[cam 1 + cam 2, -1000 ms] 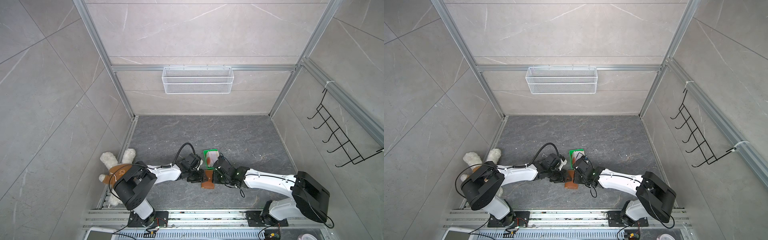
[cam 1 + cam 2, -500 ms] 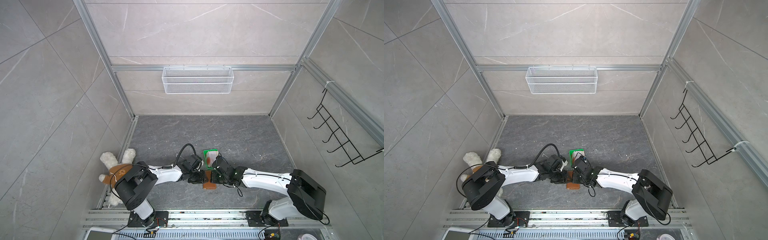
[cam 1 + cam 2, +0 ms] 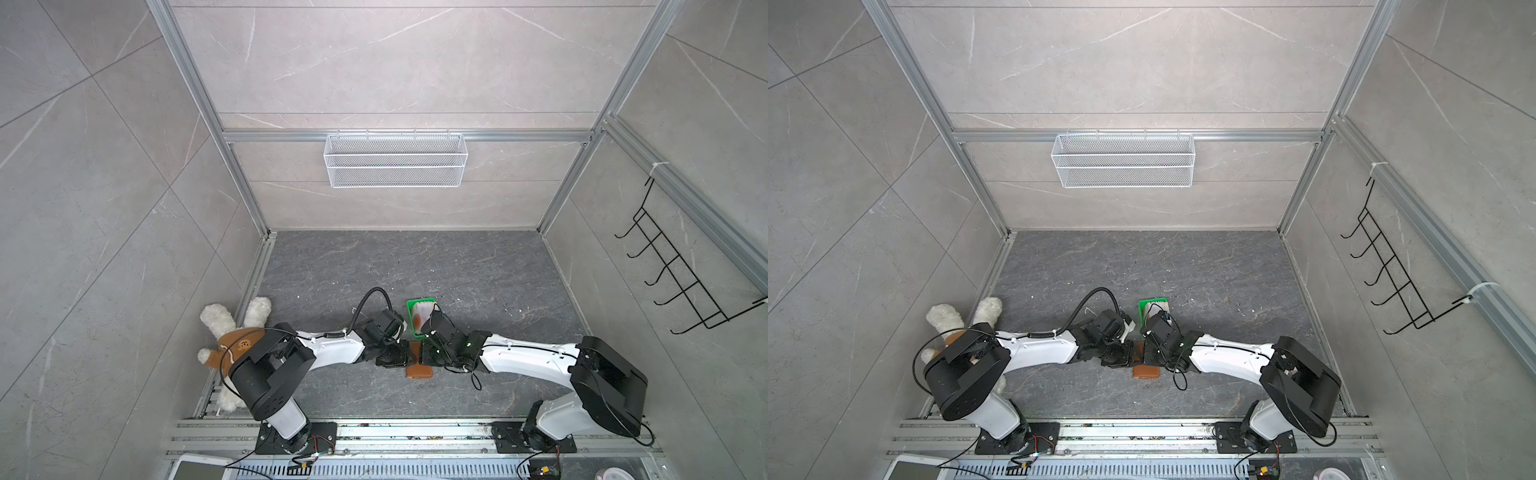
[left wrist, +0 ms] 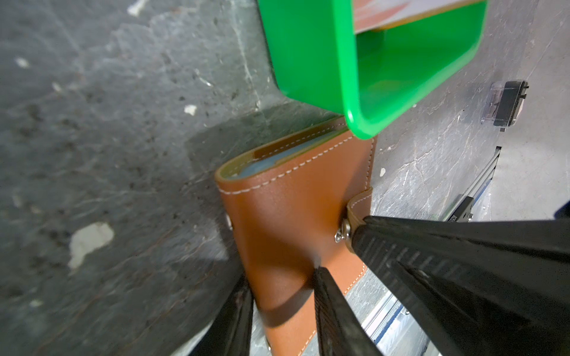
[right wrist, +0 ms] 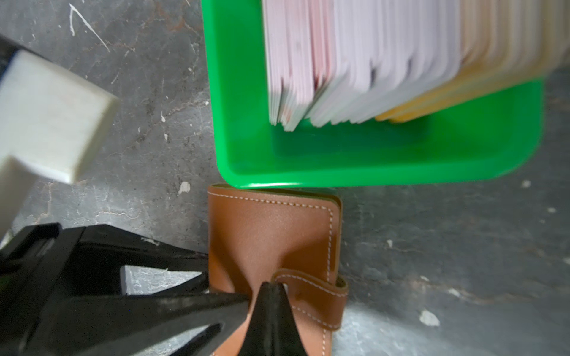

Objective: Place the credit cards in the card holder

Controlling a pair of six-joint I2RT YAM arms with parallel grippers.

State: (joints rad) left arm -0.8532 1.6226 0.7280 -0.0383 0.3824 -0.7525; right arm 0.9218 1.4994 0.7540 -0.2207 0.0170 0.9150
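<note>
The right gripper [image 5: 268,288], fingers pressed together, is poking its tip at the free end of the snap strap [image 5: 317,296] on the closed wallet [image 5: 271,234]. Prying there is risking a slip off the leather, or a shove that drags the wallet, which is lying right against the green tray [image 5: 370,178]. The left gripper [image 4: 280,277] is standing partly spread, one finger [image 4: 237,308] against the wallet's fold, the other on its cover; whether it is squeezing, I cannot tell. The cards [image 5: 354,61] are leaning in a row inside the tray; the shut wallet is hiding its contents.
</note>
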